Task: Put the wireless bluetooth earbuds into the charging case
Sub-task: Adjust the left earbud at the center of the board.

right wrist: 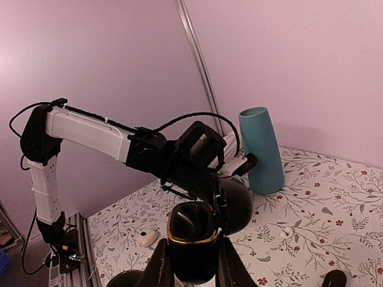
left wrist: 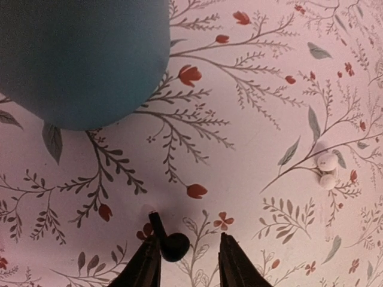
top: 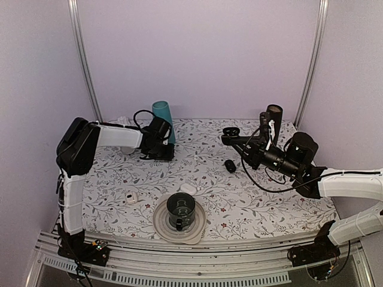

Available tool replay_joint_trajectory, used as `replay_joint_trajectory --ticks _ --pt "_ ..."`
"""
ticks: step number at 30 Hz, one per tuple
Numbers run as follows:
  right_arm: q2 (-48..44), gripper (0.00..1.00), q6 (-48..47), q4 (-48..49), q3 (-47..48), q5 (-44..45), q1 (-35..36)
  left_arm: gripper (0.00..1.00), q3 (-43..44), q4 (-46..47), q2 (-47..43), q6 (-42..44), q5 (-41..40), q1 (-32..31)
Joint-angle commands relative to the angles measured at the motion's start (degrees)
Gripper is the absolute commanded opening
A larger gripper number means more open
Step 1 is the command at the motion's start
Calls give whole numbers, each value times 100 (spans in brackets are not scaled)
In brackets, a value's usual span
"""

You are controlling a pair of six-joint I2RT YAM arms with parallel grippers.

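A glossy black earbud with a short stem lies on the flowered cloth between my left gripper's open fingers, touching the left finger. My left gripper points down beside the teal vase; it also shows in the top view. My right gripper is shut on the black charging case, gold-rimmed, lid open, held above the table. In the top view the case hangs at the right gripper, back right of centre. No earbud shows inside the case.
A teal vase stands at the back left. A black oval pod lies mid-table. A dark cup on a plate sits at the front. White pieces lie at the left and near the cup; two small white pieces lie right of the left gripper.
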Motion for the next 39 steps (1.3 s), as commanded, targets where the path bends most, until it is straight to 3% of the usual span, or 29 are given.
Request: replay_joint_trajectory --ticks 1,8,15,21,25,39 --pt "-50 3 23 58 89 0 -28 35 360 -57 187 -195 246 -183" --pt "-92 3 26 43 68 -3 -28 34 804 -127 448 -131 311 -264" --pt "-133 3 23 34 27 6 -28 36 733 -245 282 102 -129 -103" --pt "-97 3 43 42 57 -23 -24 39 1235 -557 748 629 869 122" --pt "-109 3 43 38 67 -35 -23 40 1710 -1058 1127 706 930 144" --pt "-173 3 23 -1 15 -14 -28 43 1104 -1058 834 627 719 263"
